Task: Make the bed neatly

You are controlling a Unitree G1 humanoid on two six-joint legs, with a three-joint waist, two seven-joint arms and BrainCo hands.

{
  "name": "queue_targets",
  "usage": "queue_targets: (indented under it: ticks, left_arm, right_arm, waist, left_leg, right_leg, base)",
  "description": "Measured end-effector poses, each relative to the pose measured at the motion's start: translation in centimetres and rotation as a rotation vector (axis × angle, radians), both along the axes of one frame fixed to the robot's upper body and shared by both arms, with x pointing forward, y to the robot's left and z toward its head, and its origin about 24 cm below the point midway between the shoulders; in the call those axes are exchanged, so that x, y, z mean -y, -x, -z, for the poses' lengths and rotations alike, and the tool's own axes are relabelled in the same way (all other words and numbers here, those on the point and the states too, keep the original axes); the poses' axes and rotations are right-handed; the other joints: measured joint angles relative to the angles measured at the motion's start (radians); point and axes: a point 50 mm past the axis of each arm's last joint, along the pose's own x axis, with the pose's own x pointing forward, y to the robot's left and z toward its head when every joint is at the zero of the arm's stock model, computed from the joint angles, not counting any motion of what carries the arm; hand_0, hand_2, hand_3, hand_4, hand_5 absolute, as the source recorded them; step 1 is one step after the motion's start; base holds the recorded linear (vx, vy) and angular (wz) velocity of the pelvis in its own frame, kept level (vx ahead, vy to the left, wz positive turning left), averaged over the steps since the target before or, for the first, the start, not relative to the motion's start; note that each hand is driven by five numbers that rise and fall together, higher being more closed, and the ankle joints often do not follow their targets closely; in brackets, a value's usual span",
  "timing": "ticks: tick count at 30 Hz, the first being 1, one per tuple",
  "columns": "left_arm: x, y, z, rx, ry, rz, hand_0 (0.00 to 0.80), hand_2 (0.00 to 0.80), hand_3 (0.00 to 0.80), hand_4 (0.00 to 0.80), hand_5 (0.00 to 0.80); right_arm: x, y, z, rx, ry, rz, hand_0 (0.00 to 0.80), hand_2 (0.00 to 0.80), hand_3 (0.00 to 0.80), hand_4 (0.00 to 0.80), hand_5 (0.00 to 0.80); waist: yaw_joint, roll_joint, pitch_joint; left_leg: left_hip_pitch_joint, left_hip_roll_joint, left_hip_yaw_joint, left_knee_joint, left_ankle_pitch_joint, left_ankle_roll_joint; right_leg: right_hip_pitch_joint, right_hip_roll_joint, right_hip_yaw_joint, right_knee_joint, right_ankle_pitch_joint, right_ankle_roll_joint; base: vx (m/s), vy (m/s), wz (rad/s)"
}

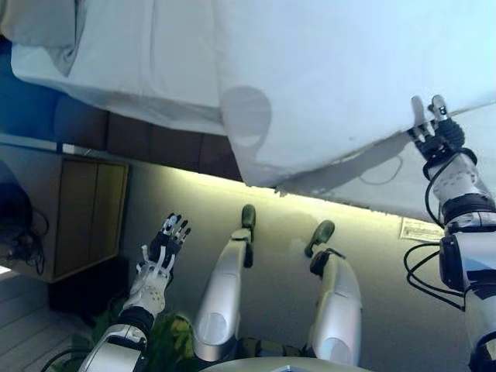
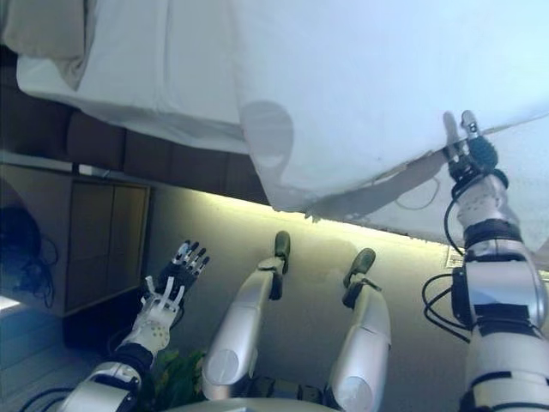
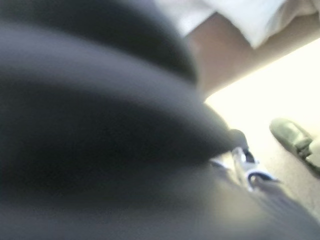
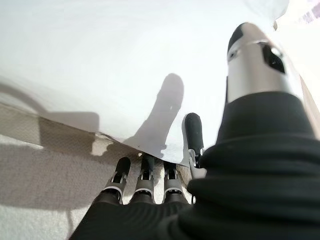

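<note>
A white duvet covers most of the bed, its near corner hanging over the edge toward me. My right hand is at the duvet's right edge with its fingers straight. In the right wrist view several fingers reach just under that edge, while one finger and the thumb lie above the duvet. The pale sheet shows below them. My left hand hangs low over the floor, open and holding nothing. A pillow lies at the far left of the bed.
The white sheet is bare left of the duvet, above the dark bed base. A wooden bedside cabinet stands at the left, with a green plant near my left arm. A white label lies on the floor.
</note>
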Motion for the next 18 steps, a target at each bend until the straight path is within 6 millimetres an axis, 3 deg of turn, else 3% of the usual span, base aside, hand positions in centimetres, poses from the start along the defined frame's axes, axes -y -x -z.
queue_targets:
  ticks: [7, 12, 16, 18]
  left_arm:
    - [-0.3, 0.9, 0.3, 0.01, 0.032, -0.031, 0.0, 0.0, 0.0, 0.0, 0.0]
    - [-0.6, 1.3, 0.3, 0.019, 0.039, -0.038, 0.0, 0.0, 0.0, 0.0, 0.0]
    - [-0.7, 2.9, 1.1, 0.004, 0.047, -0.029, 0.0, 0.0, 0.0, 0.0, 0.0]
    - [-0.7, 3.4, 1.4, -0.007, 0.051, -0.025, 0.0, 0.0, 0.0, 0.0, 0.0]
  right_arm:
    - [0.8, 0.1, -2.5, 0.039, 0.035, 0.01, 0.0, 0.0, 0.0, 0.0, 0.0]
    - [1.4, 0.3, -3.9, 0.052, 0.077, 0.017, 0.0, 0.0, 0.0, 0.0, 0.0]
    - [1.4, 0.4, -4.6, 0.106, 0.1, -0.042, 0.0, 0.0, 0.0, 0.0, 0.0]
    - [1.4, 0.4, -4.9, 0.144, 0.116, -0.063, 0.8, 0.8, 0.8, 0.8, 0.8]
  waist:
    - [0.009, 0.015, 0.003]
    - [0.019, 0.032, 0.004]
    - [0.019, 0.033, 0.003]
    - [0.019, 0.033, 0.003]
  left_leg:
    - [-0.161, 0.003, -0.009, 0.265, -0.109, 0.014]
    - [-0.224, 0.001, -0.021, 0.335, -0.117, 0.018]
    - [-0.224, 0.001, -0.021, 0.331, -0.116, 0.02]
    - [-0.224, 0.002, -0.021, 0.332, -0.115, 0.02]
  right_leg:
    - [-0.143, -0.036, 0.049, 0.231, -0.084, 0.001]
    - [-0.197, -0.048, 0.057, 0.3, -0.101, -0.004]
    - [-0.197, -0.046, 0.057, 0.296, -0.1, -0.004]
    - [-0.197, -0.045, 0.057, 0.297, -0.1, -0.004]
  base:
    - [-0.008, 0.027, 0.02]
    - [0.003, -0.01, 0.08]
    - [0.0, 0.0, 0.0]
    - [0.0, 0.0, 0.0]
